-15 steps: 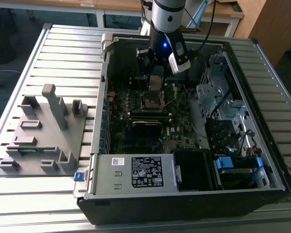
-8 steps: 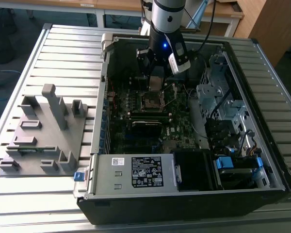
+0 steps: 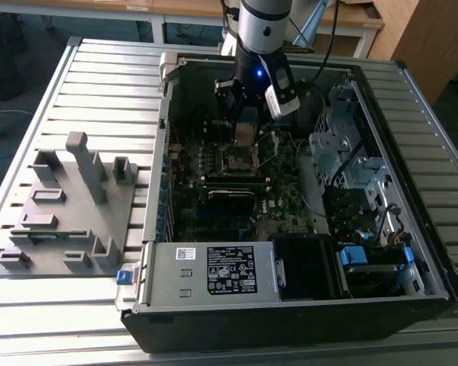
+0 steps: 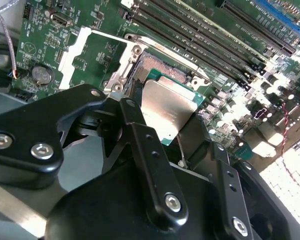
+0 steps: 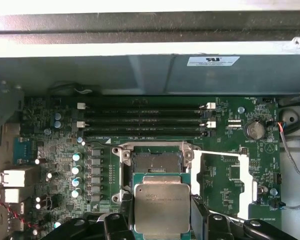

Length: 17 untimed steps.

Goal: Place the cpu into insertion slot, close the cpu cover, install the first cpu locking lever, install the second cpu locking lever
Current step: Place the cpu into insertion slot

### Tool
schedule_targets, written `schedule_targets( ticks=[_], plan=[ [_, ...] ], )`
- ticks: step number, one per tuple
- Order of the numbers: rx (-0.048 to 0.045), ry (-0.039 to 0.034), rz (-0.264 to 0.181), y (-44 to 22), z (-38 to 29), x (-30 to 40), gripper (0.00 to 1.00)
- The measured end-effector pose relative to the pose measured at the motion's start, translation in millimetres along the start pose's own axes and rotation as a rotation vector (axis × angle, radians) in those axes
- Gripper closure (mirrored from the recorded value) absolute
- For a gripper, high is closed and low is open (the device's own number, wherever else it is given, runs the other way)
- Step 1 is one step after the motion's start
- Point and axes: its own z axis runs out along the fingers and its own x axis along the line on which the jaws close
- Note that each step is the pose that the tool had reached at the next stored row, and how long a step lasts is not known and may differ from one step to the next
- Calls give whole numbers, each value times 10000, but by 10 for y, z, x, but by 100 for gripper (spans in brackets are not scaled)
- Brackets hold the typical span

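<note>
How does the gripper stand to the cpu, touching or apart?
Touching. In the second wrist view the gripper clamps the cpu, its fingers pressed against opposite edges with no gap.

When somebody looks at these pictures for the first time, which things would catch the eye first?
In the exterior view, the open computer case lying on the slatted table stands out first, with the robot arm reaching into it. In both wrist views, the gripper holds the silvery cpu close to the insertion slot on the green motherboard, not yet in it.
</note>
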Motion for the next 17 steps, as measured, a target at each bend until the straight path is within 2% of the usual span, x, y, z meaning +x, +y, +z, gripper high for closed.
schedule_targets(
  ticks=[17],
  plan=[
    [11,-1,1,-2,45,0,46]
  ],
)
